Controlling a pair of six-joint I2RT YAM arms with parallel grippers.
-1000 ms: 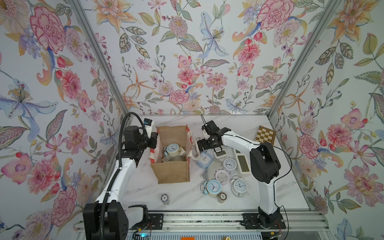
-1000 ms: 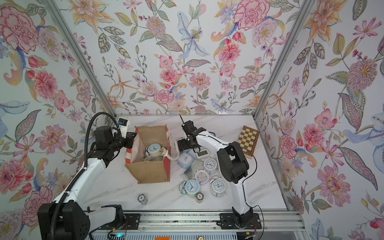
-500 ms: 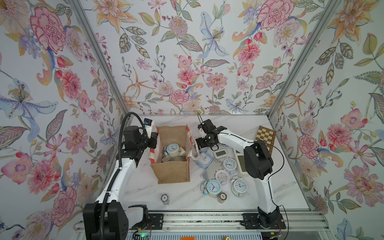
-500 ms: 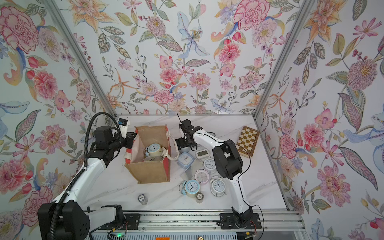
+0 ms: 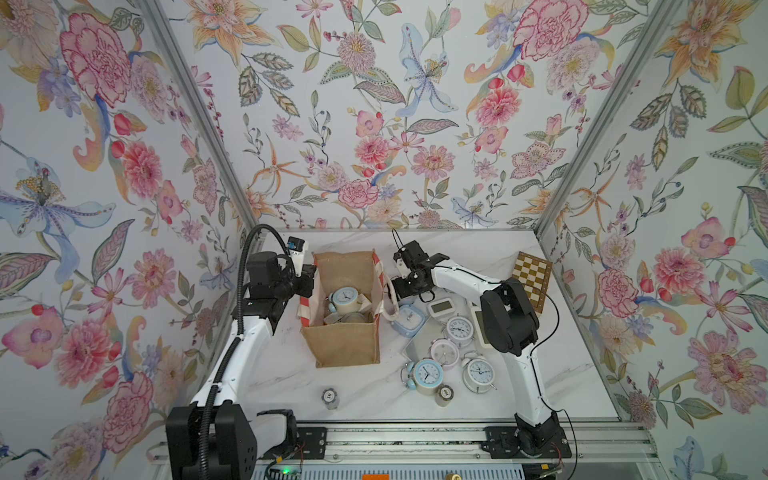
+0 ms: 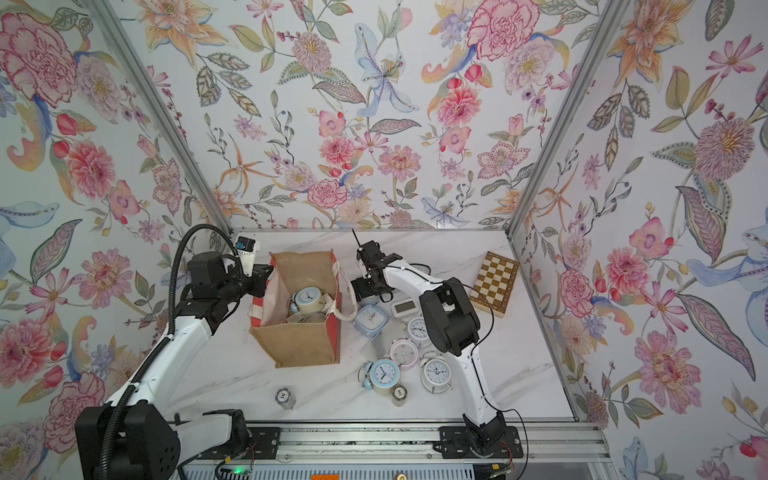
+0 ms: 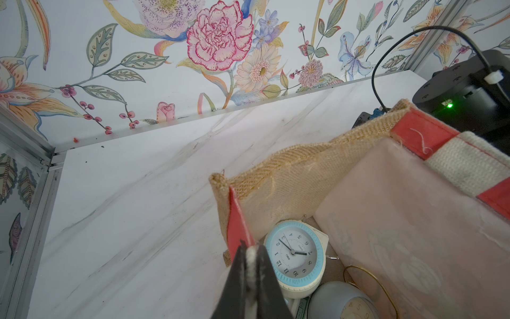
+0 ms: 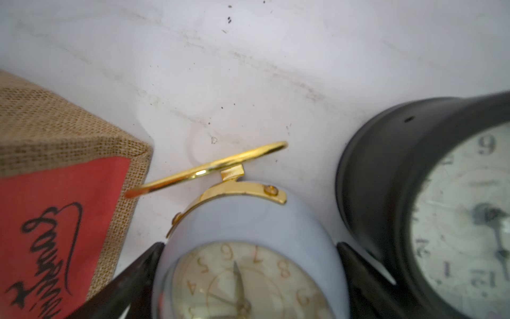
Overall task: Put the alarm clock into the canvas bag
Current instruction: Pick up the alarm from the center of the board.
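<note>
Alarm clock (image 8: pixel 248 218): a smooth pale-blue egg, cream dial facing up, lying between my wide-spread right fingers (image 8: pixel 132 276); I cannot tell whether they touch it. Its long axis runs out along them, thin gold ring (image 8: pixel 209 165) foremost. Beside it: matte black clock (image 8: pixel 386 165), coarse canvas bag (image 8: pixel 55 124), marbled worktop (image 8: pixel 248 69). My left fingers (image 7: pixel 234 284), shut, pinch the bag's rim.

white marble table (image 5: pixel 282 374) carries the canvas bag (image 5: pixel 343 343), a cluster of alarm clocks (image 5: pixel 444 353), a chessboard (image 5: pixel 531 276) and two small cylinders (image 5: pixel 330 397)
</note>
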